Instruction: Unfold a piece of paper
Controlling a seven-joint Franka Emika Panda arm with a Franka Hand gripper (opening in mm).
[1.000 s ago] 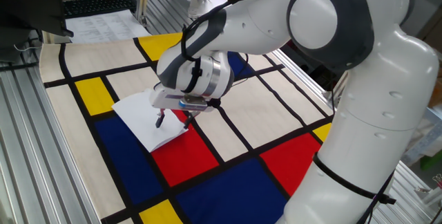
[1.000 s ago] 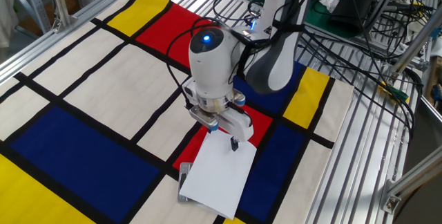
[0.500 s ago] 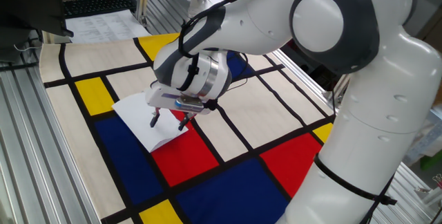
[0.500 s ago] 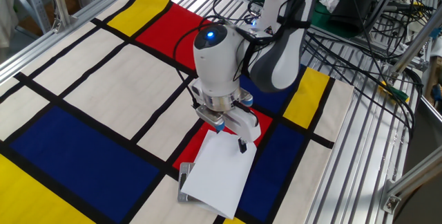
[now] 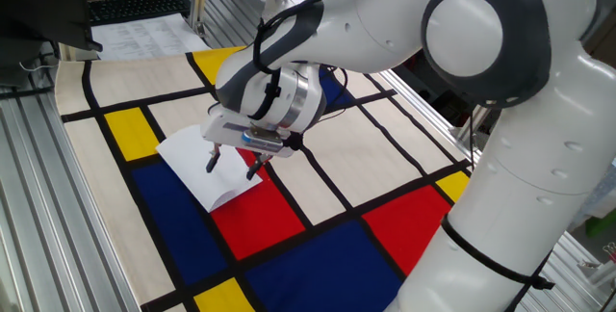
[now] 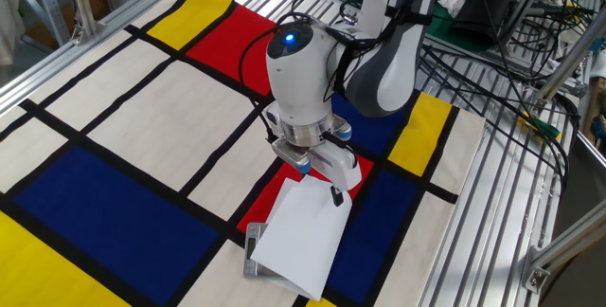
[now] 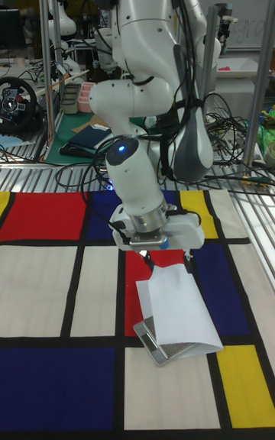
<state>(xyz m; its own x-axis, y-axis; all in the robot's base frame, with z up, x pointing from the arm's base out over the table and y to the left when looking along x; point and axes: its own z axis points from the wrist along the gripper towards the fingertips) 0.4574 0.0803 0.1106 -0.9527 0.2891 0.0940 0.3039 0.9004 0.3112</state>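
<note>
The piece of paper (image 5: pixel 188 158) is a blank white sheet, folded over, lying on the coloured mat where blue, red and white panels meet. In the other fixed view the piece of paper (image 6: pixel 298 236) has its near end resting on a small grey block (image 6: pixel 251 250). The tall fixed view shows the piece of paper (image 7: pixel 179 306) with a rounded fold at its near end. My gripper (image 5: pixel 232 166) hangs open just above the sheet's far edge, one finger over the paper, the other over the red panel. Nothing sits between the fingers (image 6: pixel 336 196). The tall view also shows the gripper (image 7: pixel 169 258).
The mat (image 5: pixel 308 225) has yellow, red, blue and white panels with black lines. A keyboard (image 5: pixel 135 7) and printed sheets (image 5: pixel 144 33) lie beyond its far corner. Cables (image 6: pixel 511 51) crowd the metal rails beside the mat. The arm's bulk stands over the middle.
The gripper has risen a little and shifted slightly along the paper's far edge, still open. The paper and the grey block have not moved.
</note>
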